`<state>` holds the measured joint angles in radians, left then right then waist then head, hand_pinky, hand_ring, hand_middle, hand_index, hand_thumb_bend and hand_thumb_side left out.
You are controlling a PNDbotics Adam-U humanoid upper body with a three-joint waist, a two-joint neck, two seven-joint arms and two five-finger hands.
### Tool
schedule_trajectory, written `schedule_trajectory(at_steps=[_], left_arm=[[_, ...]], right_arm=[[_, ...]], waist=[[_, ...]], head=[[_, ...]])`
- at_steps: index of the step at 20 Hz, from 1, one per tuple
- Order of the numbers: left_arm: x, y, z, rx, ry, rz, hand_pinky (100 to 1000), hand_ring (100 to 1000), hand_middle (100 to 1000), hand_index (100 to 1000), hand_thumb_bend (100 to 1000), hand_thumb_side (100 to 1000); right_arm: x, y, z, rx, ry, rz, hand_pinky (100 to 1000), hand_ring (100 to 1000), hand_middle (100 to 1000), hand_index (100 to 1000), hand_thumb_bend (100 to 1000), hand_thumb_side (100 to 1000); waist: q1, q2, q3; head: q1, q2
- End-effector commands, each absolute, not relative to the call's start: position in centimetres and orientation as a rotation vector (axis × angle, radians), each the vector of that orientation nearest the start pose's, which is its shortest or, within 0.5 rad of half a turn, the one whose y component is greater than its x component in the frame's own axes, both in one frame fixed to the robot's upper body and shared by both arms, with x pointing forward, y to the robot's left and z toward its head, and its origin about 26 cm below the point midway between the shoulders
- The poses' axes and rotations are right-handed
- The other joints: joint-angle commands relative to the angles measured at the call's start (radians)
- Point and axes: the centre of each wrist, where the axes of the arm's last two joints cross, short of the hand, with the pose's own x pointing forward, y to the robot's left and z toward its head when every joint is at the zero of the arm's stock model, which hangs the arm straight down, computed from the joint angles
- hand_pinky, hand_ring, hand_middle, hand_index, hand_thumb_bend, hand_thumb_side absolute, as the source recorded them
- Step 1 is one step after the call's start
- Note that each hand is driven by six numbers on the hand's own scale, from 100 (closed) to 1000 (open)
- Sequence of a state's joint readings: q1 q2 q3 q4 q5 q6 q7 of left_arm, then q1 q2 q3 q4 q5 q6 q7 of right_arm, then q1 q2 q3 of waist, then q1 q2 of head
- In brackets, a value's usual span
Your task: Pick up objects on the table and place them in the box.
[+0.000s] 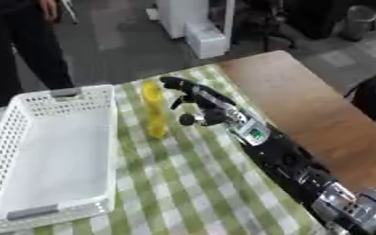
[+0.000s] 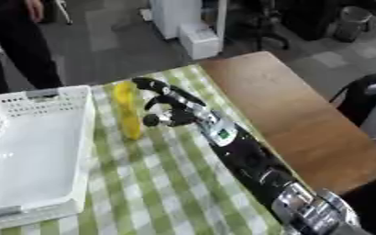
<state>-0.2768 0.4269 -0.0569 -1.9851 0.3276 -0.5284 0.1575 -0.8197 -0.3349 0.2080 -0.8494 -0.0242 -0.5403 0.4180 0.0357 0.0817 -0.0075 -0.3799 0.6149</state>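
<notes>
- A white perforated box (image 1: pixel 55 151) sits at the left of the desk (image 1: pixel 319 114), on a green-and-white checked cloth (image 1: pixel 191 183); its long side runs away from the robot and its inside shows bare white.
- Just right of the box's far end stands a long yellow object (image 1: pixel 152 110), upright on the cloth, near the box wall but apart from it.
- Immediately right of the yellow object is the right hand (image 1: pixel 197 104), its black arm coming in from the lower right corner. The fingers reach out toward the top of the yellow object and are spread, not wrapped around anything; the thumb tip hangs beside the object. Whether any finger touches the object cannot be told.
- Right of the cloth, the desk shows as bare brown wood.
</notes>
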Motion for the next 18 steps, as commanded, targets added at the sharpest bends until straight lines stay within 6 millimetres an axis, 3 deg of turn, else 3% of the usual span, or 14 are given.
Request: schedule_trajectory(at_steps=[1,13,18], left_arm=[[29.7,26.3,19.9,0.315,3.525,0.137,648,601,853,893,381,770],[29.7,26.1,19.9,0.314,3.523,0.118,644,597,855,894,381,771],[29.7,26.0,19.9,0.314,3.522,0.118,644,597,855,894,380,771]], right_arm=[[47.0,-25.7,11.9,0.105,-1.998,1.033,689,1000,1000,1000,1000,700],[47.5,-25.8,13.6,0.070,-2.021,1.046,686,1000,1000,1000,1000,699],[47.6,-25.9,13.9,0.059,-2.023,1.053,690,1000,1000,1000,1000,699]], waist=[[0.001,-0.005,0.005],[0.014,0.026,0.019],[0.017,0.031,0.021]], head=[[-0.017,-0.028],[-0.027,-0.085],[-0.027,-0.094]])
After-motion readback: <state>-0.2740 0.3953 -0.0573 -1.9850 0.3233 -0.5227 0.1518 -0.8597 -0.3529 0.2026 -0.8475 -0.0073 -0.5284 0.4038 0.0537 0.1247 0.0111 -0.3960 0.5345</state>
